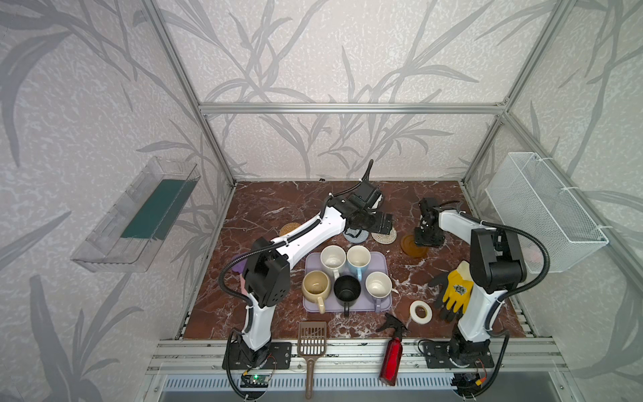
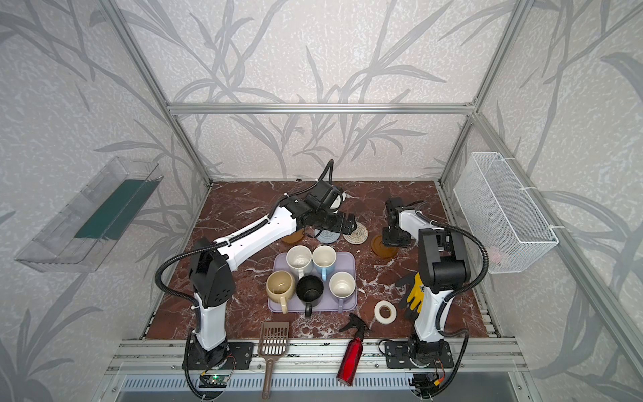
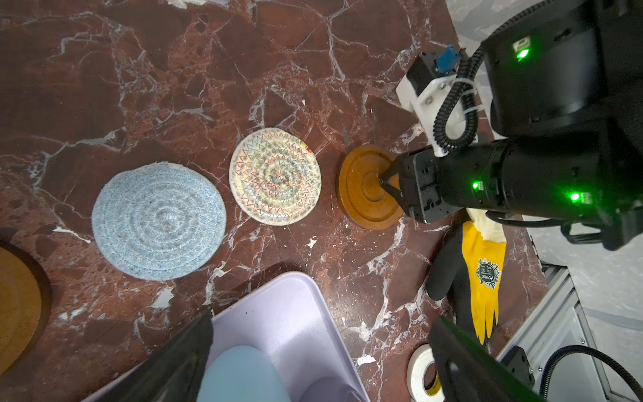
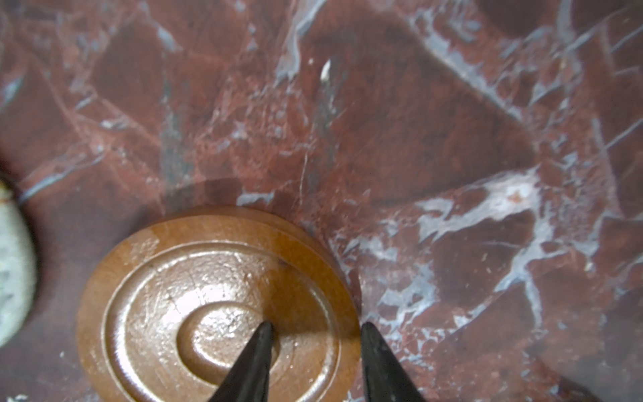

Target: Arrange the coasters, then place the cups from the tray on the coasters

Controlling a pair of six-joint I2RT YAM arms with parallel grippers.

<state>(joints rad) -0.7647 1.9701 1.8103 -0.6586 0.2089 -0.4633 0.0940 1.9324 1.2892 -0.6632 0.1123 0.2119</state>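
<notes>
Coaster (image 4: 156, 278) rim sits between right claw (image 4: 315, 325) tips, grip unclear; left claw (image 3: 322, 318) released.

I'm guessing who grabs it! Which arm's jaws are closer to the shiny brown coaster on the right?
Right. The right jaws straddle the shiny brown coaster at its rim; the left jaws hang open above the blue coaster and cream coaster.
</notes>
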